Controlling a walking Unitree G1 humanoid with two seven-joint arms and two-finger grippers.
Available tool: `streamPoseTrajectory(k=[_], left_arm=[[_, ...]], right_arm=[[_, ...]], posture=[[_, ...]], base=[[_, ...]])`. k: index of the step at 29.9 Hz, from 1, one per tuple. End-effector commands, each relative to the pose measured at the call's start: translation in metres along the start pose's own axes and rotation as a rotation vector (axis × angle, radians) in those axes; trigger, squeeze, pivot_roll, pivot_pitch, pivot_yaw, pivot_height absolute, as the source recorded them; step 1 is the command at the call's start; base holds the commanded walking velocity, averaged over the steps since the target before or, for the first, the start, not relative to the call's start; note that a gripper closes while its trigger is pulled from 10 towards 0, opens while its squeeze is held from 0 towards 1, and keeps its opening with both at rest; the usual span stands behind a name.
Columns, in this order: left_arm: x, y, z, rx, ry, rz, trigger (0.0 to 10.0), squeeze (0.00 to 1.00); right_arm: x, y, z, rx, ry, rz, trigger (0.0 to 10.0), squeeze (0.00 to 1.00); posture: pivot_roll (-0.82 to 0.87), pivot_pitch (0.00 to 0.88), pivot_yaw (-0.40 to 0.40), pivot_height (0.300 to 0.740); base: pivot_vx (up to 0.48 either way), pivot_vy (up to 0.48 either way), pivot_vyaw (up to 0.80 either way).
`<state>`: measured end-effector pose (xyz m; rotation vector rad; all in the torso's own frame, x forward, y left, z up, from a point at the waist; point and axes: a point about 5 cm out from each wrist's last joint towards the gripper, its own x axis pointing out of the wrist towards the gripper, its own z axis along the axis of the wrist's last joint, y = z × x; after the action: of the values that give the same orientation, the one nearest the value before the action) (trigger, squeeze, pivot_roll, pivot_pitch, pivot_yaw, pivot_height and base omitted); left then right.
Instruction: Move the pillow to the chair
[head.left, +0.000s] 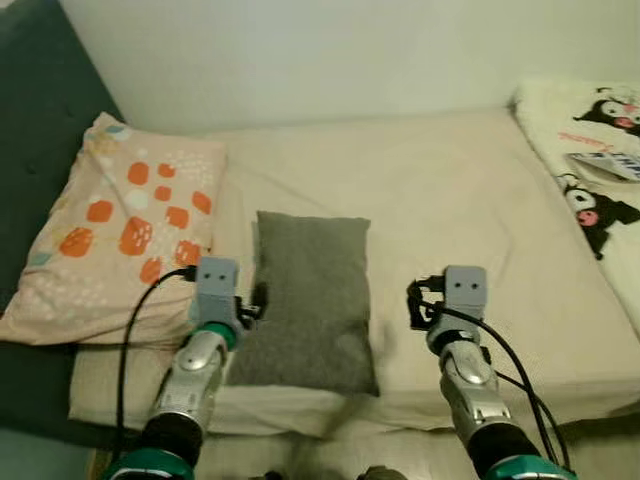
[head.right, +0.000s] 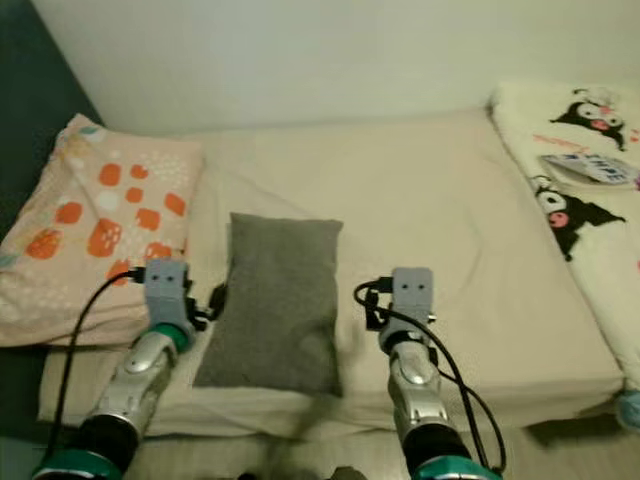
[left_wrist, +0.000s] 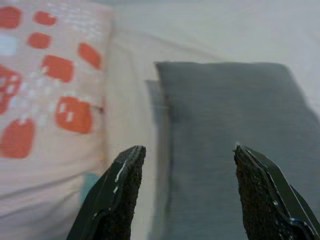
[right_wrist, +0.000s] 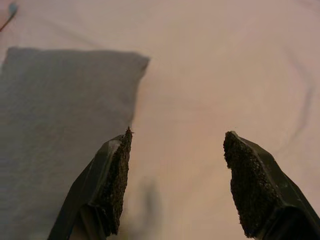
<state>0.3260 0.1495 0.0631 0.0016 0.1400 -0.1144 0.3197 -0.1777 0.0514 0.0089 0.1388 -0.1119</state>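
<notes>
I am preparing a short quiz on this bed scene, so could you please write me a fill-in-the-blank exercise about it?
1. The pillow lying between the two arms is plain ____.
2. The patterned pillow to the robot's left carries ____ blotches.
3. The left pincer and the right pincer both have their fingers ____.
4. The cartoon-print blanket lies at the robot's ____ side of the bed.

Missing words: grey; orange; open; right

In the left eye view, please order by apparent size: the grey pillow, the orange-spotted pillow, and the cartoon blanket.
1. Orange-spotted pillow, largest.
2. Grey pillow, clearly smaller.
3. Cartoon blanket: its visible part looks roughly like the grey pillow, but the picture's edge cuts it off, so its rank is unsure.
</notes>
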Motion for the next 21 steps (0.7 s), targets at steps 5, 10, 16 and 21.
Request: streamPoseTrajectory(k=[5,10,16,21], left_arm=[[-0.008,0.02,0.0,0.078,-0.027,0.042,10.0,0.0],[-0.009,0.024,0.002,0.086,-0.031,0.028,10.0,0.0],[-0.009,0.027,0.003,0.069,-0.038,0.035,10.0,0.0],[-0.009,0.03,0.003,0.024,-0.039,0.064,10.0,0.0]], right_arm=[[-0.011,0.018,-0.019,0.101,0.081,0.04,10.0,0.0],[-0.015,0.024,-0.026,0.123,0.095,0.034,10.0,0.0],[-0.018,0.025,-0.028,0.139,0.1,0.025,10.0,0.0],[-0.019,0.021,-0.027,0.139,0.098,0.024,10.0,0.0]], posture=[[0.04,0.152,0.164,0.725],[0.06,0.164,0.175,0.71],[0.05,0.171,0.182,0.69],[0.05,0.183,0.181,0.675]], base=[[0.0,0.0,0.0],[0.0,0.0,0.0],[0.0,0.0,0.0],[0.0,0.0,0.0]])
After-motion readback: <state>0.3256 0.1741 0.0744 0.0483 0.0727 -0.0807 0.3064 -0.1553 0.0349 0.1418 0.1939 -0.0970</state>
